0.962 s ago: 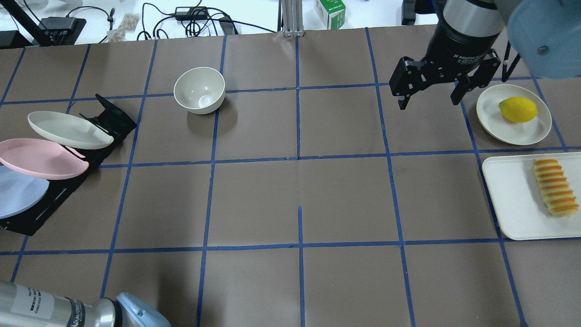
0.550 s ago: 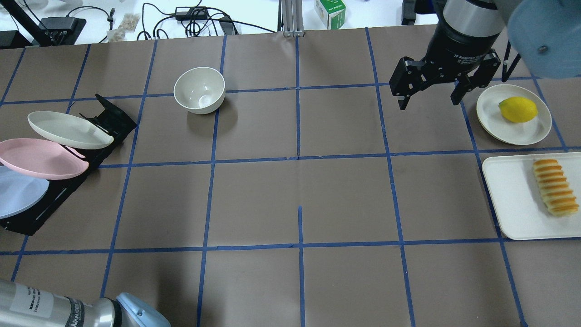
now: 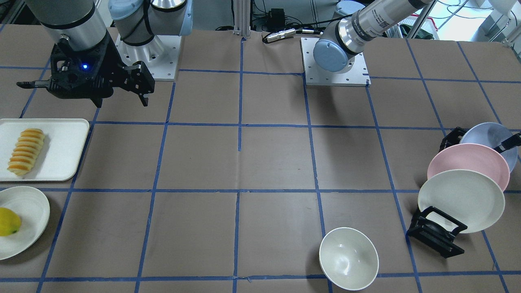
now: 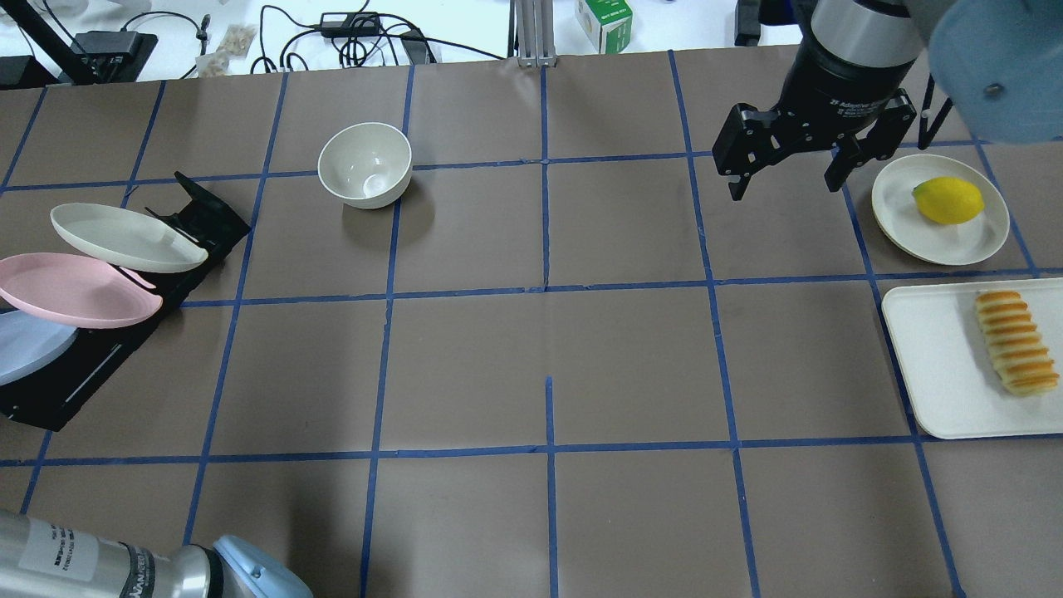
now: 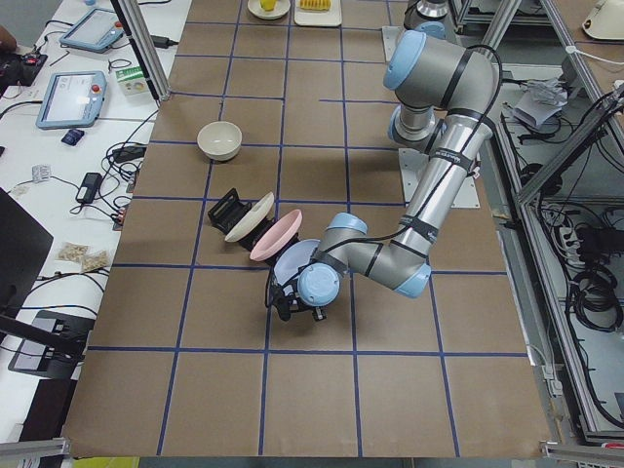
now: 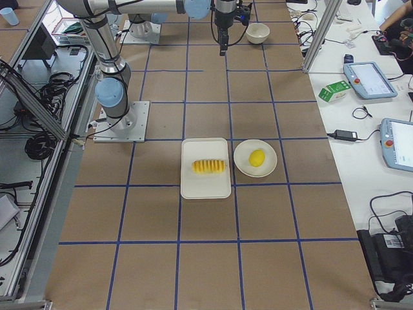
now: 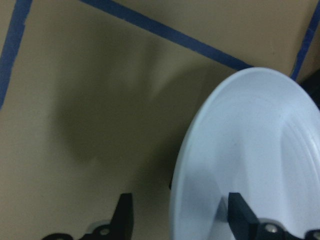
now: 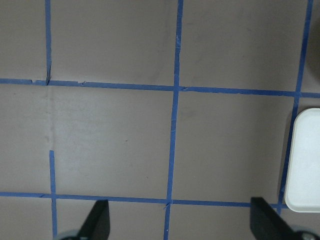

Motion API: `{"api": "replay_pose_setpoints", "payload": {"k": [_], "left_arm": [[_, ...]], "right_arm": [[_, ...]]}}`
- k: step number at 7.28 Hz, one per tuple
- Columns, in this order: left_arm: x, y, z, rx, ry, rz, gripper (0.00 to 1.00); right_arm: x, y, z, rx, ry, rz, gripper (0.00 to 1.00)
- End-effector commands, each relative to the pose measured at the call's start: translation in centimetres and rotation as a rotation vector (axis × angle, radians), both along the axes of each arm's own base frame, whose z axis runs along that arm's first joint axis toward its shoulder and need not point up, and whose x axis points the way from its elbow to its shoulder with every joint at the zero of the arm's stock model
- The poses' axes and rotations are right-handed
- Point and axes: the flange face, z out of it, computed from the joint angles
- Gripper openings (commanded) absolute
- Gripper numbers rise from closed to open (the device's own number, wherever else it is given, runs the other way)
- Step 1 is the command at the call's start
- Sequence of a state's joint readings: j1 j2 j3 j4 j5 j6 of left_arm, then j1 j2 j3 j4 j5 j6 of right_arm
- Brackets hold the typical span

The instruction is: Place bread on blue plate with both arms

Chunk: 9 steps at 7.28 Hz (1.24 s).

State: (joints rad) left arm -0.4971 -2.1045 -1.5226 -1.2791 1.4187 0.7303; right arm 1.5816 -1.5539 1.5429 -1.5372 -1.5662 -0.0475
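Note:
The bread point(image 4: 1015, 340) lies on a white tray point(image 4: 930, 357) at the right edge; it also shows in the front view point(image 3: 26, 151). The blue plate point(image 4: 29, 345) leans in a black rack point(image 4: 203, 212) at the far left, nearest slot. In the left wrist view the blue plate point(image 7: 250, 160) fills the right half. My left gripper point(image 7: 181, 220) is open, its jaws astride the plate's rim, one finger point(image 7: 240, 217) over its face. My right gripper point(image 4: 784, 191) is open and empty, hovering above the table left of the lemon's plate, well away from the bread.
A pink plate point(image 4: 75, 291) and a cream plate point(image 4: 124, 238) lean in the same rack. A white bowl point(image 4: 365, 164) stands at the back left of centre. A lemon point(image 4: 948, 200) sits on a small cream plate point(image 4: 901, 216) behind the tray.
The blue plate has shifted a little toward the left edge of the overhead view, so less of it shows. The right gripper has barely moved and stays open.

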Motion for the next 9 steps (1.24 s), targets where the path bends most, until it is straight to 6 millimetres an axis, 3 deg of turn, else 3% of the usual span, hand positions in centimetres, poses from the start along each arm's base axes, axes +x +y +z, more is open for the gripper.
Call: {"api": "replay_pose_setpoints", "payload": {"k": [1,5,6,9], "left_arm": [[-0.3,-0.2,0.9,-0.007,-0.013,-0.004,0.00],[0.5,-2.1,4.8,-0.045,-0.080,-0.029,0.00],[-0.7,-3.4,6.6,-0.052,-0.108,-0.059,0.00],[-1.3,-3.3,9.2,-0.035,-0.164,-0.079,0.00]], "right_arm": [[0.0,0.0,0.0,0.000,0.000,0.000,1.00],[0.0,0.0,0.0,-0.001,0.000,0.002,1.00],[0.0,0.0,0.0,-0.001,0.000,0.002,1.00],[0.0,0.0,0.0,0.000,0.000,0.002,1.00]]}}
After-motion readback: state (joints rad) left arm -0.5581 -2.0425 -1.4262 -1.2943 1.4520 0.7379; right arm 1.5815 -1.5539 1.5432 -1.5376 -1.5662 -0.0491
